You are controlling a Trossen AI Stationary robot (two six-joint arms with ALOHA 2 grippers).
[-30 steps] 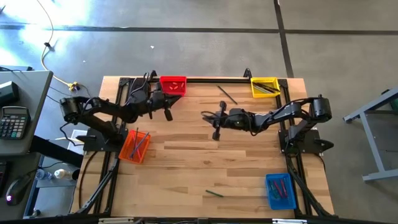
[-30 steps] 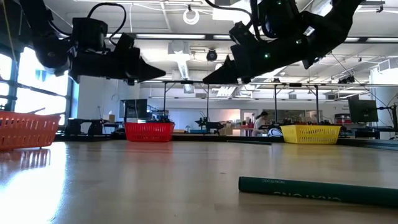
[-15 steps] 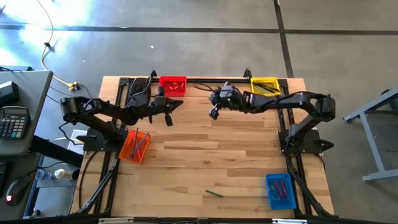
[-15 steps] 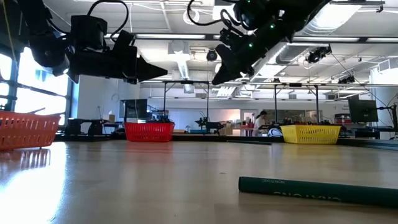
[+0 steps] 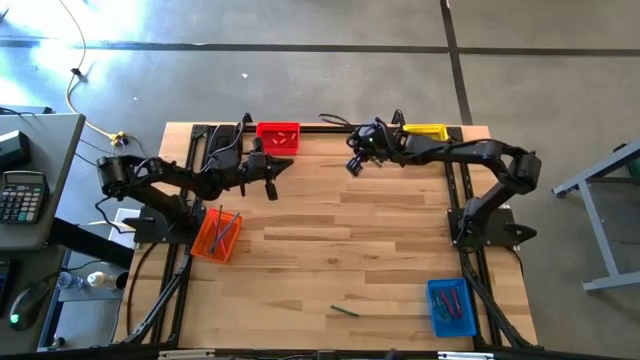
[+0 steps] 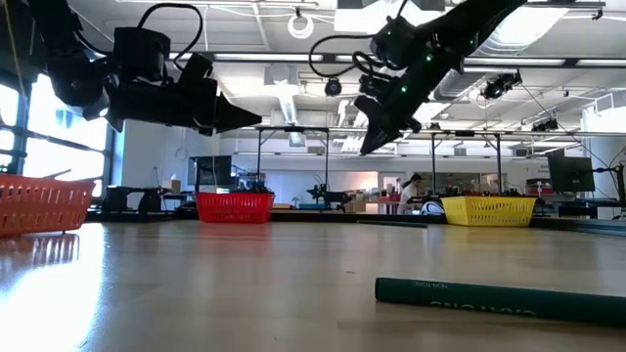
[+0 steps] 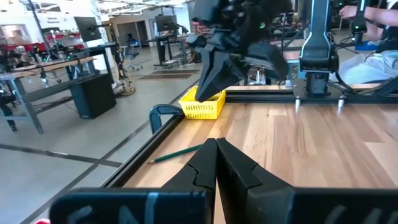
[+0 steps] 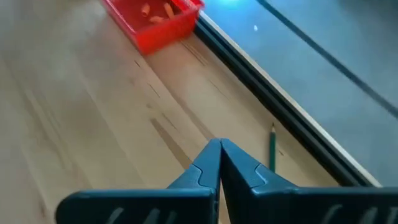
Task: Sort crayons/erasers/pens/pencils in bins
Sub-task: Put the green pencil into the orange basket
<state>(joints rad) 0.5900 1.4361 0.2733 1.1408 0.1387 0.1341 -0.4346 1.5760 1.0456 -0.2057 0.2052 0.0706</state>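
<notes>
Right hand (image 5: 352,166), fingers together (empty), hovers by a green pencil (image 8: 272,151); next, open and descend.

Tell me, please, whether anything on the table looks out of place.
Yes: one green pencil lies loose near the front edge, a second pencil by the far edge near the yellow bin; neither is binned.

right arm (image 5: 470,155) is covering part of the yellow bin (image 5: 428,131) in the high view | green pencil (image 6: 509,298) is running off the low view's edge | blue bin (image 5: 452,307) contents are blurring together
</notes>
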